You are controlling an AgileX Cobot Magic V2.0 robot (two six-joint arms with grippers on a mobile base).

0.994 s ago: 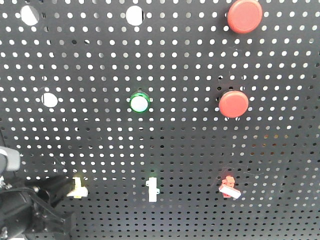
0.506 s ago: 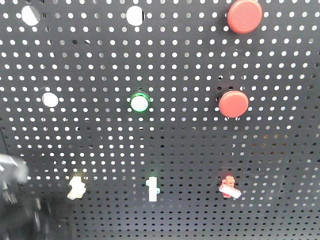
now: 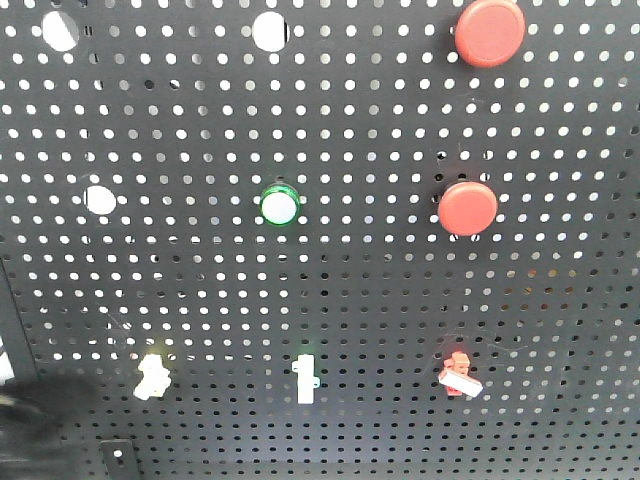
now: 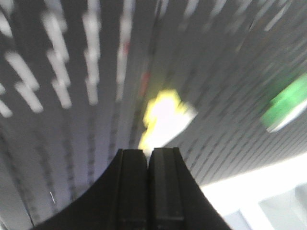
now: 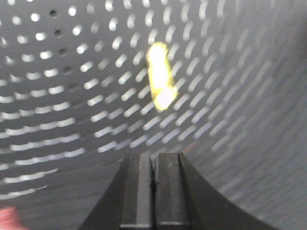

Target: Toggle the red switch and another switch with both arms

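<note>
Red switch point(image 3: 458, 372) low right of front frame, white lever tip slanting down-right. Yellow switch point(image 3: 151, 375) low left, same row. Both look tiny, light, stiff, snap-action. No pinching: I'd nudge lever tip with fingertip edge, gently, as plastic is likely brittle. Left claw point(image 4: 147, 152) pressed together, empty, yellow blur just above it. Right claw point(image 5: 153, 157) pressed together, empty, pale lever point(image 5: 160, 81) ahead; which one, cannot tell. Count: three toggles in bottom row, white toggle point(image 3: 306, 378) in middle; two red buttons point(image 3: 467, 208); one green-ringed button point(image 3: 279, 205).
</note>
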